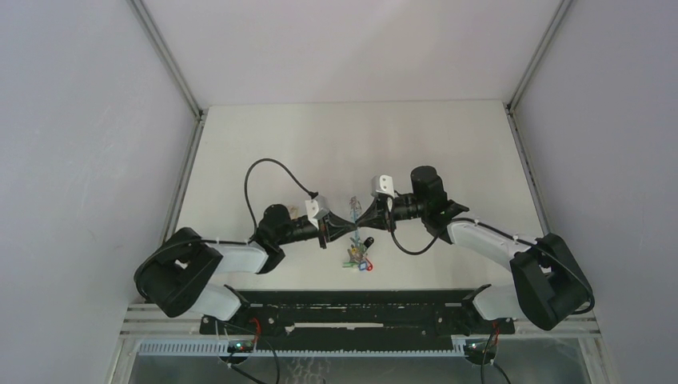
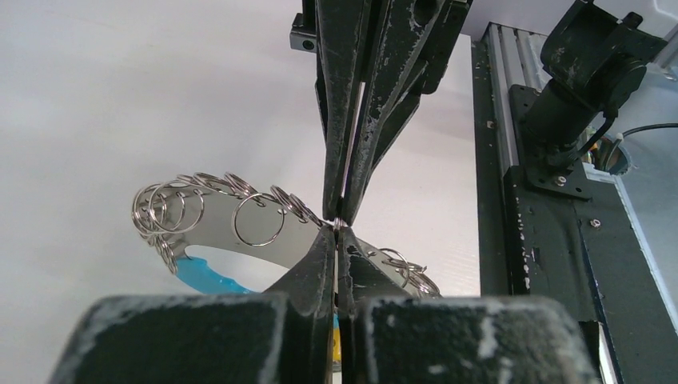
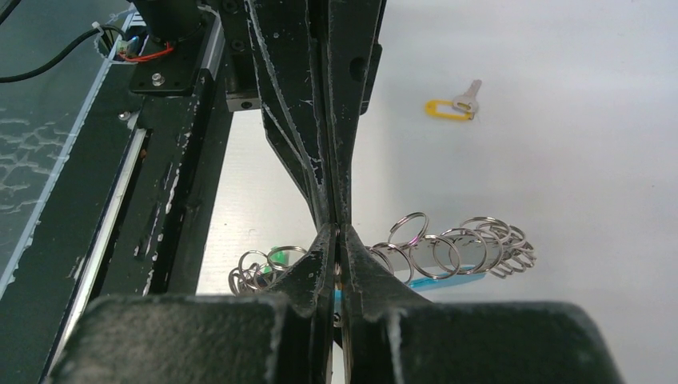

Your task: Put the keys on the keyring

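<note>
Left pincer (image 2: 337, 240): pressed together, tips nipping the keyring (image 2: 201, 274) at its band of small split rings.
Right pincer (image 3: 337, 238): pressed together on same spot, tip to tip with left.
Yellow-headed key (image 3: 452, 107): flat on surface (image 3: 576, 176), well apart from keyring.

Left gripper (image 2: 337, 242) at bottom, fingers pressed together, pinching keyring (image 2: 240, 244). Right gripper (image 2: 340, 210) enters from top, jaws also closed, tips meeting left gripper's tips on same spot. Silver split rings (image 2: 169, 202) arc leftward; more rings right of tips. Blue band (image 2: 206, 277) beneath. White desk (image 2: 120, 96) behind. Black rail (image 2: 500, 200) and arm base (image 2: 576, 88) at right.
</note>
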You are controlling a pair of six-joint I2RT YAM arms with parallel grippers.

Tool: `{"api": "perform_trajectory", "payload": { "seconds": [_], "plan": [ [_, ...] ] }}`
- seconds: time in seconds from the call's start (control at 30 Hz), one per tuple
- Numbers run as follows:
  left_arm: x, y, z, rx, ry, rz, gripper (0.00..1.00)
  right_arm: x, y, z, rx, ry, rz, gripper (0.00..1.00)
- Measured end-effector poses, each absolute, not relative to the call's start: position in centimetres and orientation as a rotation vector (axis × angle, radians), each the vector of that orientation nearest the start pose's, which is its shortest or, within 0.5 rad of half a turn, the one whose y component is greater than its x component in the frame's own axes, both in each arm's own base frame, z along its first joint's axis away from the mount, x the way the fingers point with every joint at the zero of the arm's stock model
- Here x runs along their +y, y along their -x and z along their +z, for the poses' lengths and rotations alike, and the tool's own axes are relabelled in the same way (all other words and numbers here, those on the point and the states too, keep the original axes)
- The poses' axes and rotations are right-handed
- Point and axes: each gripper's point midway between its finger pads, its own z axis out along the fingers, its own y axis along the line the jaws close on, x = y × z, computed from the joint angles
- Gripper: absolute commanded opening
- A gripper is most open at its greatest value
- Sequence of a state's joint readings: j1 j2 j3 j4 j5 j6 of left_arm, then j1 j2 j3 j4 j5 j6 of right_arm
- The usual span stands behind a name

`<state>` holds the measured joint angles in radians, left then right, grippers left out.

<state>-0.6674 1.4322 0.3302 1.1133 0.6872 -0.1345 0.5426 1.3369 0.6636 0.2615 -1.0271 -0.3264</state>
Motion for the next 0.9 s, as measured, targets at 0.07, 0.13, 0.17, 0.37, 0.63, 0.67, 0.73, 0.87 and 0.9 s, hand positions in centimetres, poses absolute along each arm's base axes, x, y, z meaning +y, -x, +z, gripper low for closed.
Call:
{"api": "perform_trajectory", "payload": {
  "seconds": [0.07,0.13,0.17,0.37,0.63,0.67,0.73,0.87,0.9],
  "plan": [
    [-30.9,-20.7,14.4,1.385,-0.973,-1.14,0.0,29.4,-21.2,15.6,1.379,1.373,1.147,0.0],
    [-30.7,-20.6,14.4,1.405,-0.973,-1.119,0.0,29.4,-21.3,15.5,1.393,1.369,1.138,0.03],
    [-30.5,-20.6,14.5,1.419,-0.97,-1.104,0.0,29.3,-21.3,15.5,1.399,1.366,1.128,0.08],
    [-29.2,-20.7,14.9,1.537,-0.902,-0.982,0.0,28.4,-21.9,16.6,1.448,1.32,1.014,0.26],
    [-27.8,-23.1,15.5,1.846,-0.728,-0.82,0.0,28.5,-21.7,17.1,1.502,1.259,0.892,0.33],
    [-27.5,-23.3,15.8,1.882,-0.7,-0.799,0.0,28.7,-21.4,16.8,1.508,1.254,0.885,0.34],
    [-26.9,-23.7,16.3,1.953,-0.653,-0.756,0.0,29.0,-21.0,16.0,1.527,1.244,0.876,0.35],
    [-25.9,-24.1,17.0,2.066,-0.579,-0.686,0.0,29.4,-20.3,14.3,1.579,1.227,0.879,0.35],
    [-25.6,-24.1,17.1,2.092,-0.562,-0.669,0.0,29.7,-20.3,14.1,1.583,1.225,0.879,0.35]
  ]
}}
